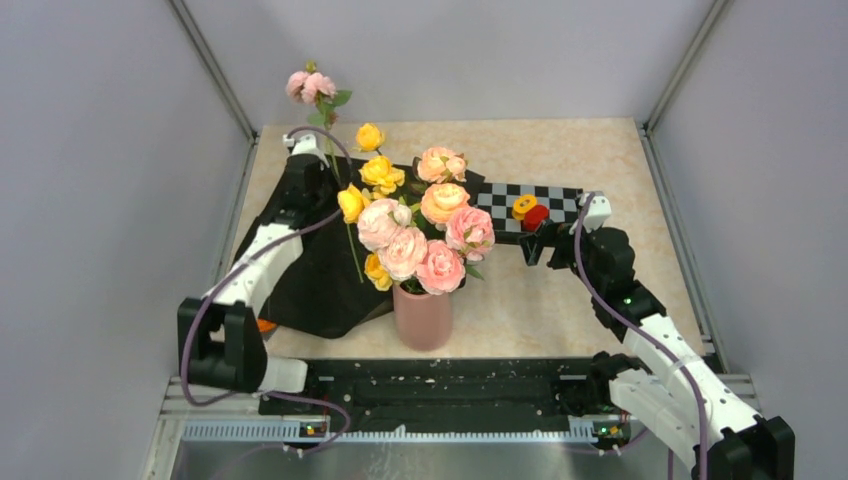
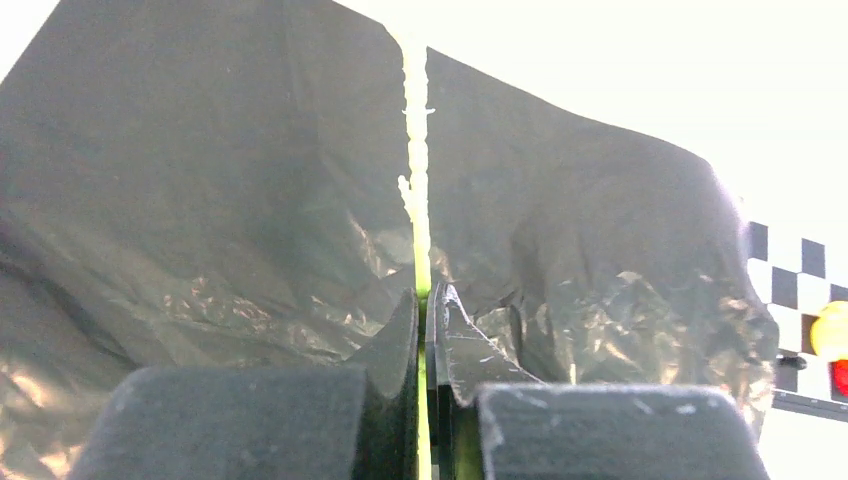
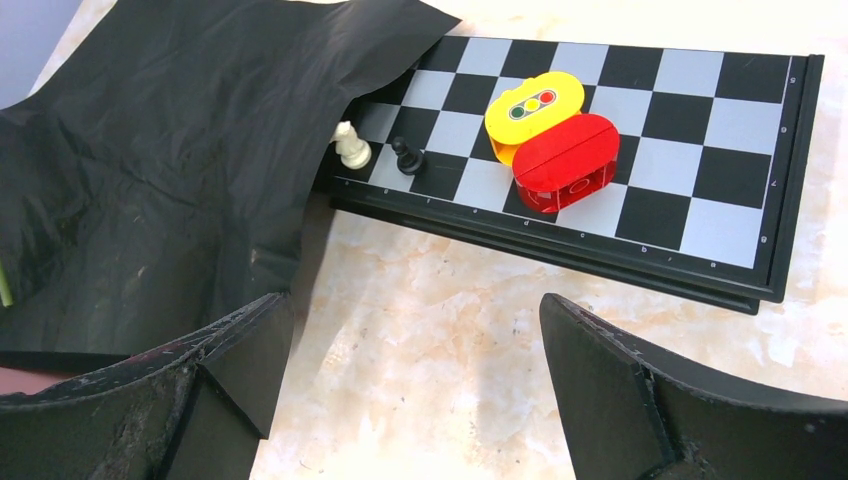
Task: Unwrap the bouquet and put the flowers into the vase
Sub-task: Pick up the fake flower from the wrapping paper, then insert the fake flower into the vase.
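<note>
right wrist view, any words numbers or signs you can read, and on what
No readable words or brands.
chessboard rim: tiny edge markings, too small to read.
yellow block: no text, only three dots, green, yellow, red.
red block: raised mark on its side, unreadable.

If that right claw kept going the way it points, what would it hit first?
Probably the bare table, just short of the chessboard: the open right gripper tilts down toward it. Depth is unclear, so the board's near edge might come first.
</note>
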Robot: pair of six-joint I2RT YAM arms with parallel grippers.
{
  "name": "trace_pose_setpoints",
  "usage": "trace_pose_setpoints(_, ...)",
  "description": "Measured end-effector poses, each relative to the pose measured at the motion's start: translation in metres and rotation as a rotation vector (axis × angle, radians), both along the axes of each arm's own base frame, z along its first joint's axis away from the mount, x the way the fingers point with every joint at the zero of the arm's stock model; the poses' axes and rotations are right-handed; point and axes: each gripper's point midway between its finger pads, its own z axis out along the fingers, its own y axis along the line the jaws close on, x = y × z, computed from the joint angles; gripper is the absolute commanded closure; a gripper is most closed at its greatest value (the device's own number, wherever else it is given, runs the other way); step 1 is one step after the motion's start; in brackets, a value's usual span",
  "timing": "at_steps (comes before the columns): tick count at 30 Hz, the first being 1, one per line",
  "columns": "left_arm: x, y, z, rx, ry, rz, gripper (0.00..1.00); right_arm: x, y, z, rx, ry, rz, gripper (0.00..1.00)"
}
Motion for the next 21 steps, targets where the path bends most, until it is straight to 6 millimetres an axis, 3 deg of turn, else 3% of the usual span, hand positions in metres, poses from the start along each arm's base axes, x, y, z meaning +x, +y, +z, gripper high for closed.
trace_pose_setpoints(12,-0.057,0.01,0.1,-0.06,-0.327,0.014,1.0,0.0,0.0,0.001,0.001,-0.004,0.0,0.05)
trace_pose_setpoints(21,-0.126,-0.009,0.159,-0.172,-0.551,-0.138,1.0,0.0,0.0,0.001,0.001,-0.004,0.0,0.05)
